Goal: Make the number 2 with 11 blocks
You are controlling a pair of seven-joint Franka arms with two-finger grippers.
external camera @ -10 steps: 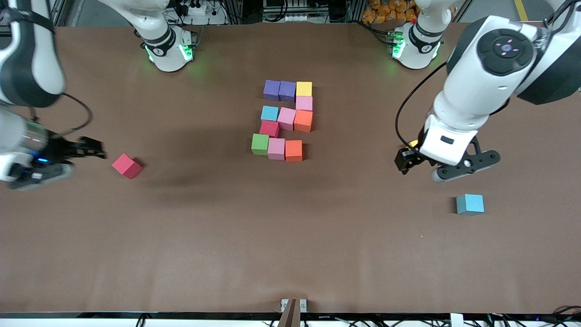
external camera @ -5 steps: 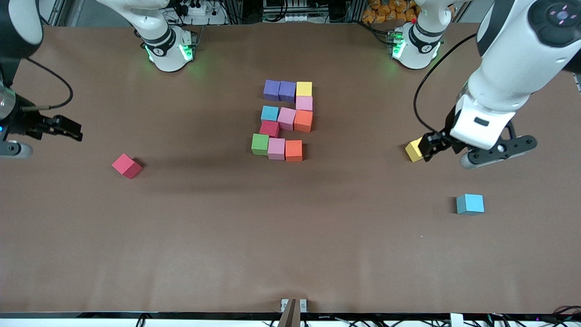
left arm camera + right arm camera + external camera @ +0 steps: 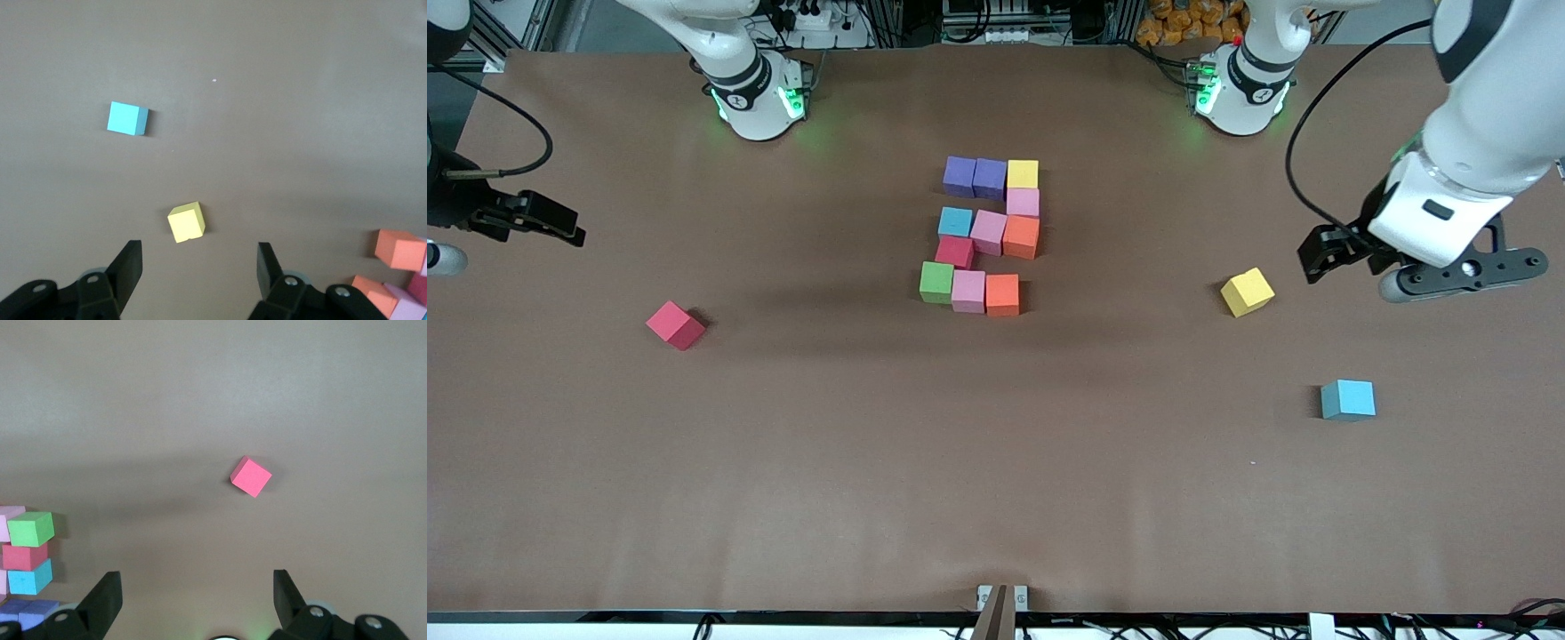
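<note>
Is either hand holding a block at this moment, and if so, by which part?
Nothing is held. The left hand is open with the loose yellow block lying free on the table; the right hand is open too, empty.

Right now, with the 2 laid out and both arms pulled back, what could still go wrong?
The red foam cube in the digit sits slightly skewed against the green foam cube; nudging could scatter neighbours. Three loose cubes remain, including the yellow foam cube near the open left end effector; adding them would spoil the shape.
</note>
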